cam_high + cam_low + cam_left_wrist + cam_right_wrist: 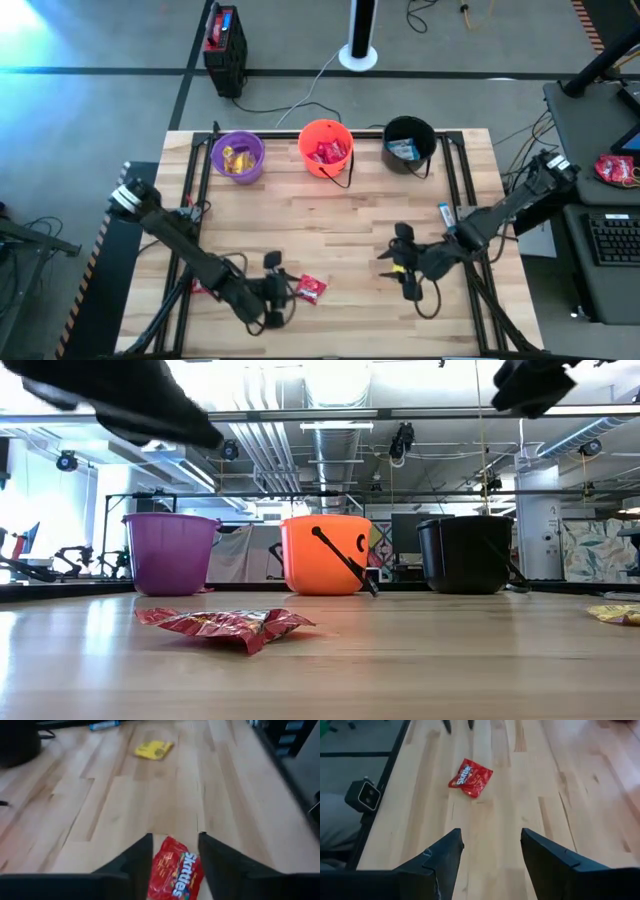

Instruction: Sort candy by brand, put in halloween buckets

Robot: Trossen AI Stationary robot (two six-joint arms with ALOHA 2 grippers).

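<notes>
The left hand (174, 851) is hovering at the worktop's (340, 220) seven o'clock, its fingers released and straddling a red flat crinkled candy packet (175, 871) lying there. The right hand (491, 847) is hanging at five o'clock, fingers spread and empty. Purple (237, 157), orange (326, 148) and black (408, 142) round plastic buckets are sitting along twelve o'clock.

We cannot read the wrappers inside the purple bucket (237, 157), the orange bucket (326, 148) or the black bucket (408, 142); they are too small. The low view cuts both arms off at its top edge. The left wrist view cuts off the lower end of the red Skittles packet (175, 872). The yellow packet (154, 749) is blurred, its brand unreadable.
</notes>
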